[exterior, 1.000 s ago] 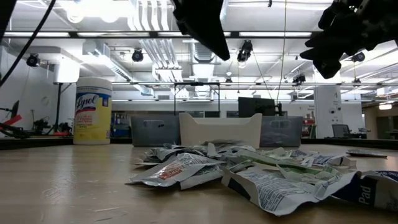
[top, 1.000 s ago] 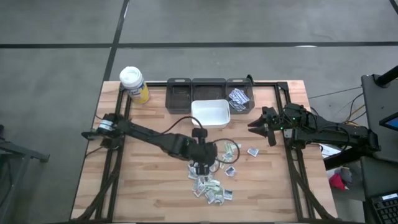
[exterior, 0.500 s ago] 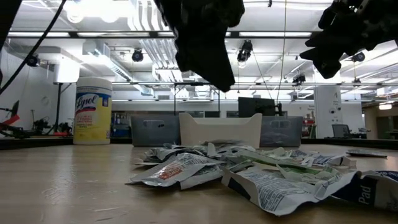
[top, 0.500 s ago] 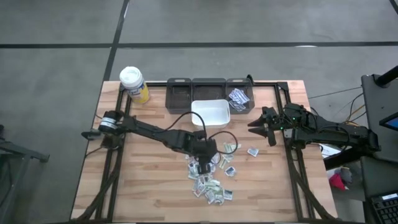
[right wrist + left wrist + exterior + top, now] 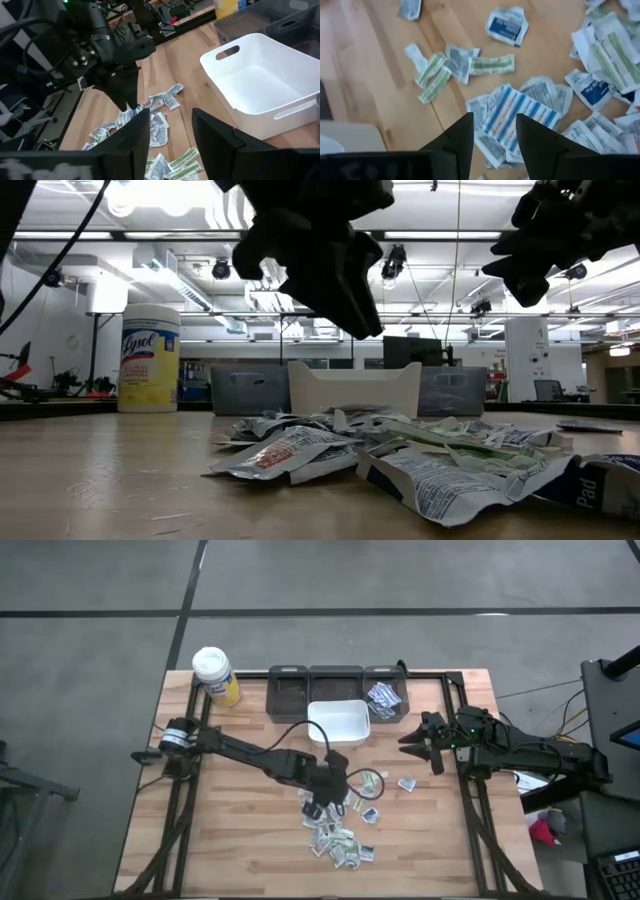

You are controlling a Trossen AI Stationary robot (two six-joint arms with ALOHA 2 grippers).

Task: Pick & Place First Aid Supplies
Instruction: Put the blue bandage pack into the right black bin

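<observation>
Now your left gripper (image 5: 328, 802) hovers with fingers spread over the packets (image 5: 340, 835) heaped on the tabletop (image 5: 240, 840). Centre on one flat packet, drop straight, and pinch only that. Your right gripper (image 5: 418, 745) waits by the tray (image 5: 338, 721), fingers apart.

Small flat paper packets (image 5: 340, 835) are lying scattered in a loose heap mid-table; some are showing green, blue or red print.

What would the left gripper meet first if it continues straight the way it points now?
Probably the blue-striped packet lying in the pile between its open jaws; the left gripper points down at it, though the remaining height is unclear.
</observation>
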